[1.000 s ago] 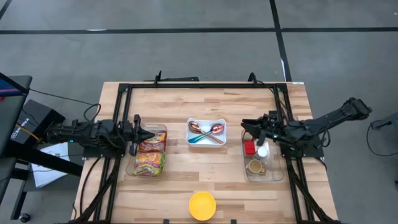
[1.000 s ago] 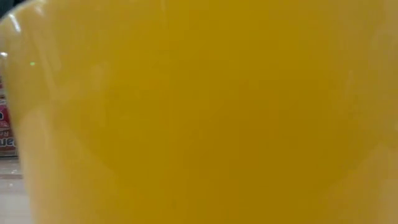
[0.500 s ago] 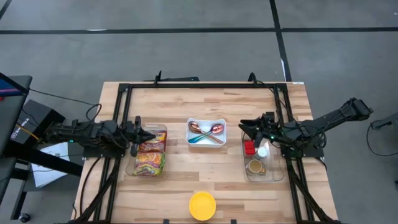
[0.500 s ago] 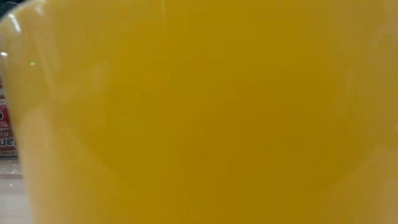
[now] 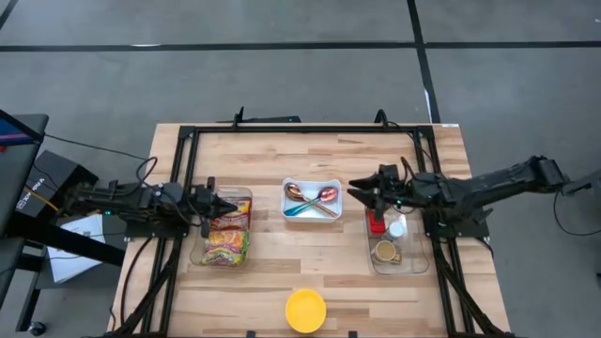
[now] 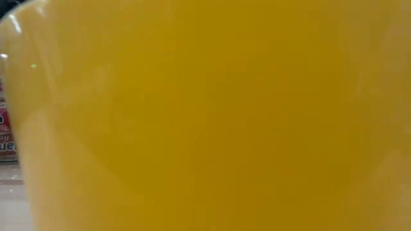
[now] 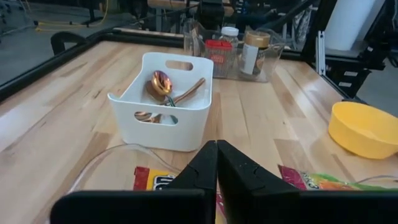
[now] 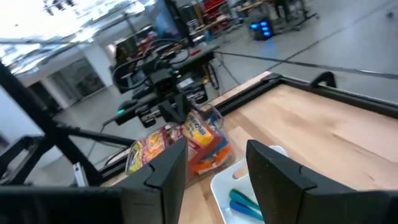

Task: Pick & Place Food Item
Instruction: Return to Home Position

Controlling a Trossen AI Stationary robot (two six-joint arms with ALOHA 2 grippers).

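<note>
We are holding the left gripper (image 5: 228, 202) over the packets (image 5: 223, 239) on the table's left side, almost where it was a second ago. Its fingers (image 7: 199, 168) are pressing together and gripping nothing.

In the middle, the spoons (image 7: 163, 83) are lying together inside the bin (image 7: 155, 132), none hanging over the rim, so we are judging the placing work finished. The bowl (image 5: 305, 310) is sitting at the near edge, well apart from the bin, and is filling the low view entirely.

The change is happening on the right. Over the last second the right arm is stretching out flatter. The right gripper (image 5: 355, 193) is sliding from above the jars (image 5: 385, 252) toward the bin, and is now hanging just beside its right wall. Its fingers (image 8: 168, 168) are standing well apart with nothing between them.

For a return home we are finding this odd, since the gripper is nearing the bin rather than drawing away. We are probably reaching toward the spoons in the bin. Nothing is being carried, so we are risking only a brush against the bin.
</note>
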